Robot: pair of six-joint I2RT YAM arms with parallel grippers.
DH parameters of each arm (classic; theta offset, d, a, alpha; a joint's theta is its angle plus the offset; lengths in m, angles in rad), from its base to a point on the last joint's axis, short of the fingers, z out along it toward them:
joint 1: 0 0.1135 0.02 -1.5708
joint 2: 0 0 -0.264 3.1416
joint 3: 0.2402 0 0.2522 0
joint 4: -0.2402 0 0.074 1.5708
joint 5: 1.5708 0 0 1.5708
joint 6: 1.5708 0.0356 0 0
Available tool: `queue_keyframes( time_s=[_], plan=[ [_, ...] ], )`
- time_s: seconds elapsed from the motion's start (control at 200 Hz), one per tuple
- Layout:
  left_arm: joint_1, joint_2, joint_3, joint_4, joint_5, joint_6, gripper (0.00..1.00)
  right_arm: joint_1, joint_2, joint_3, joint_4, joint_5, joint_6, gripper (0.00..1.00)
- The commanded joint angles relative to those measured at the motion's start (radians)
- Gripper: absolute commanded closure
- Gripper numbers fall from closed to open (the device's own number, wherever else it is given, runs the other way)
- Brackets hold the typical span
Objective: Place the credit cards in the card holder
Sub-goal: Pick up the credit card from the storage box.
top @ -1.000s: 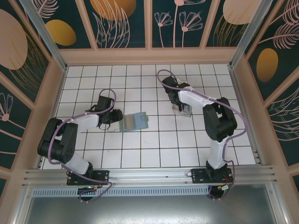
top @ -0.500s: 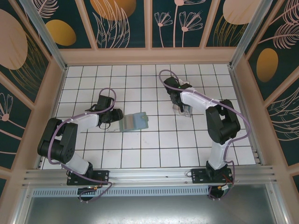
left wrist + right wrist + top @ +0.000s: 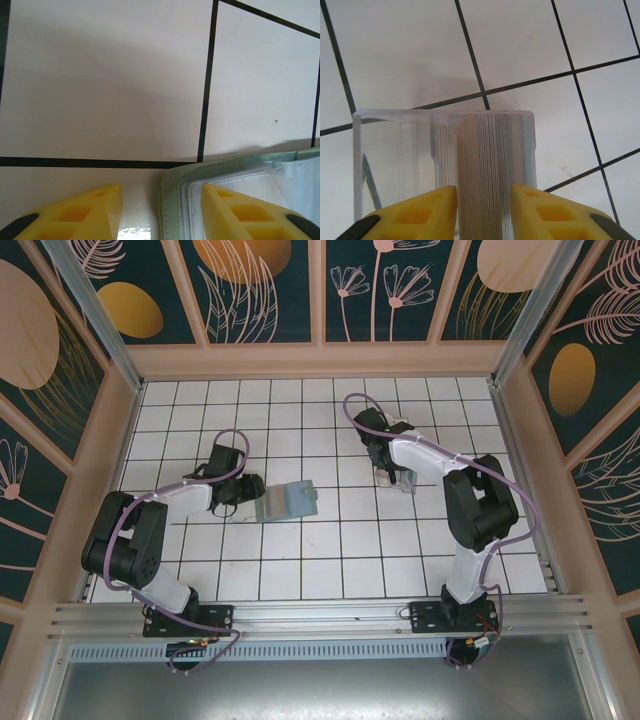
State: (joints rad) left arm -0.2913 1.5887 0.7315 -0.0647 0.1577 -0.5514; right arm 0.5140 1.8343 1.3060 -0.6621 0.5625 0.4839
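The step in hand is looking like the pick-up of cards from their store. The right tool [image 3: 483, 189] is standing over a clear rectangular plastic tray [image 3: 395, 150] far and right of centre on the white tiled surface [image 3: 330, 560]. Its yellow jaws are sitting close on either side of a stack of thin, pale-edged plastic credit cards [image 3: 485, 155] standing on edge in the tray's right part. Whether the jaws are pinching the stack I cannot tell.

The flat sage-green folding card holder [image 3: 287, 500] is lying open left of centre, well apart from the tray. The left tool [image 3: 160, 189] is waiting there with jaws apart, one over the holder's clear sleeves and one over bare tile.

Next, I judge, the right tool is needing a firm pinch on a card, a straight lift, then a carry left to the card holder.
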Motion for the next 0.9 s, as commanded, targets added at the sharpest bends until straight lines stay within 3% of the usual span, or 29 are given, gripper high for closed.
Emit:
queue_keyframes(
  time_s=[0.0,0.18,0.896],
  plan=[
    [-0.004,0.012,0.010,-0.025,0.017,0.020,0.54,-0.009,-0.055,-0.008,-0.021,-0.004,-0.017,0.71],
    [-0.004,0.026,0.011,-0.027,0.018,0.015,0.55,-0.012,-0.045,-0.005,-0.022,-0.024,-0.038,0.84],
    [-0.005,0.039,0.023,-0.039,0.031,0.031,0.55,-0.018,-0.057,0.033,-0.047,-0.048,-0.085,1.00]
  ],
)
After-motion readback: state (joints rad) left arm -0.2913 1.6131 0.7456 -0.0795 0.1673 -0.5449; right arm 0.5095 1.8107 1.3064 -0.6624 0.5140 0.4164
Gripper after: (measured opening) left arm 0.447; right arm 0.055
